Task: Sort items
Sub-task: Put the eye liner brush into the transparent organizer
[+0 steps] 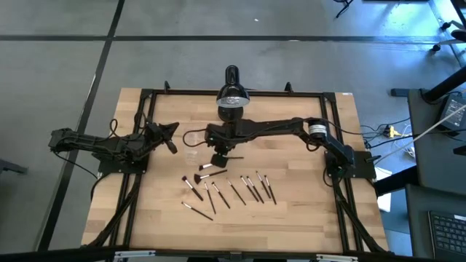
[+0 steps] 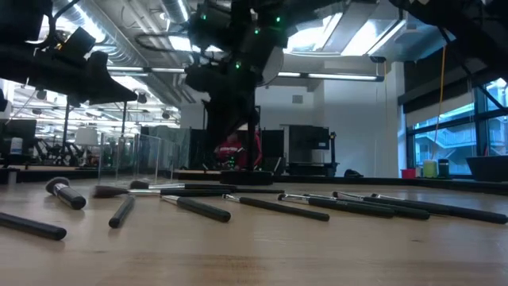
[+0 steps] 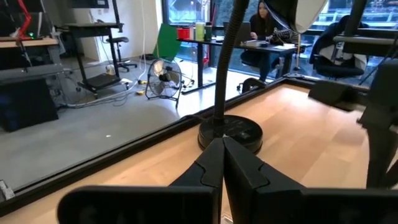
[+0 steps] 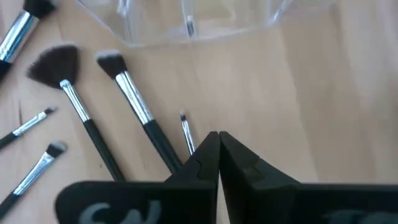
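Several thin makeup brushes [image 1: 233,191] with dark handles lie flat on the wooden table [image 1: 306,218], near its middle and front. They also show in the low view [image 2: 198,208]. My right gripper [image 1: 217,159] hangs above the farthest brushes, slanting down, with its fingers shut [image 4: 217,135]. Under it lie a fan brush [image 4: 59,62], a flat-tipped brush [image 4: 115,65] and a very thin brush [image 4: 185,127], whose handle runs out of sight behind one finger. My left gripper [image 3: 222,146] is shut and level at the table's left [image 1: 173,138], touching nothing. My right gripper is shut with nothing showing in the seam between its fingertips. The thin brush's ferrule [image 4: 188,142] disappears behind one finger [image 4: 199,162], off to the side of the seam. The finger does not touch it.
A clear plastic cup [image 1: 191,154] stands just left of my right gripper and shows close ahead of it in the right wrist view [image 4: 199,18]. A black desk lamp [image 1: 231,98] stands at the table's far middle, its round base [image 3: 230,132] in front of my left gripper.
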Controlling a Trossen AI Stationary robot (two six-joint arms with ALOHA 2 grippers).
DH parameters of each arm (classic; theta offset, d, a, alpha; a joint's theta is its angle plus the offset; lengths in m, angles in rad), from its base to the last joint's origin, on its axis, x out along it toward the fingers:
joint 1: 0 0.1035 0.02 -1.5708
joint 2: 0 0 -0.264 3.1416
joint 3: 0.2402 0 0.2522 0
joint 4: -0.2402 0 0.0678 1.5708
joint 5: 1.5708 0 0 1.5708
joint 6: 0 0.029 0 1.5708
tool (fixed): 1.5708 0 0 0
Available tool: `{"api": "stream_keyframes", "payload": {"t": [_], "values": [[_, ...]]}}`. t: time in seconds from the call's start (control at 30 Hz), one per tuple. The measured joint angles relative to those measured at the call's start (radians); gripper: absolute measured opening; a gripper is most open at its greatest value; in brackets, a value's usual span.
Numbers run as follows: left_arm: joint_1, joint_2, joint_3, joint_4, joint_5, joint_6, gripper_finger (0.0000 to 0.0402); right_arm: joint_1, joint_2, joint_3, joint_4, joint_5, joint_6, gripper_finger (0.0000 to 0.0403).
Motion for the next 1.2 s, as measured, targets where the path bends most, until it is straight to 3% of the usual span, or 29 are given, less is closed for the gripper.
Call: {"api": "stream_keyframes", "payload": {"t": [0.17, 0.37, 0.47, 0.6, 0.73, 0.87, 0.97, 1.2], "values": [[0.0, 0.0, 0.0, -0.004, 0.023, 0.0, 0.0006, 0.011, -0.035, 0.001, -0.08, 0.029, -0.042, 0.0011], [0.0, 0.006, 0.0, -0.014, 0.022, -0.008, 0.0006, 0.01, -0.089, 0.002, -0.454, 0.036, -0.107, 0.0016], [0.0, 0.009, 0.0, -0.003, 0.013, -0.012, 0.0006, 0.01, -0.095, 0.002, -0.633, 0.048, -0.111, 0.0038], [0.0, 0.009, 0.0, 0.001, -0.007, -0.03, 0.0006, 0.028, -0.092, 0.002, -0.747, 0.053, -0.129, 0.0086], [0.0, 0.009, 0.0, 0.01, -0.007, -0.034, 0.0006, 0.054, -0.09, 0.002, -0.694, 0.075, -0.215, 0.013], [0.0, 0.009, 0.0, 0.027, -0.013, -0.024, 0.0006, 0.076, -0.089, 0.002, -0.51, 0.2, -0.293, 0.0145], [0.0, 0.009, 0.0, 0.039, -0.032, 0.002, 0.0006, 0.083, -0.08, 0.002, -0.353, 0.248, -0.302, 0.0137], [0.0, 0.009, 0.0, 0.031, -0.057, 0.035, 0.0006, 0.078, -0.013, 0.002, -0.058, 0.192, -0.261, 0.0095]]}}
